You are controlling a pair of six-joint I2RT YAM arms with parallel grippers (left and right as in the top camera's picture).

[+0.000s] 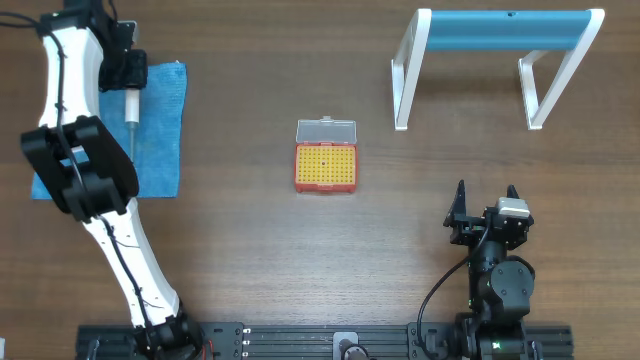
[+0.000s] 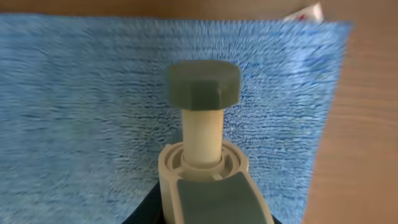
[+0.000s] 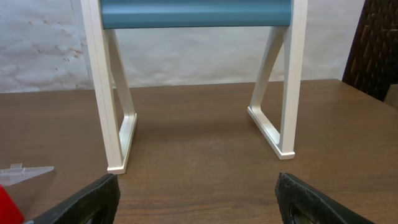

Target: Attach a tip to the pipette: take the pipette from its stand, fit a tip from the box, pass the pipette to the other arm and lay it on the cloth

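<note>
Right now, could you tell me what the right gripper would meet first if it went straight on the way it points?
Probably the stand: the right gripper aims between its white legs, under the blue bar; depth is unclear.

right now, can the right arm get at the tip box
Probably yes. The right gripper is open and empty, only bare table lies between it and the tip box, and the left gripper holds the pipette off over the blue cloth.

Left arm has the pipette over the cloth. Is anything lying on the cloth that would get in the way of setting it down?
Nothing visible does. The blue terry cloth lies bare under the white pipette with grey knob in the left gripper. The orange tip box sits well apart from it.
</note>
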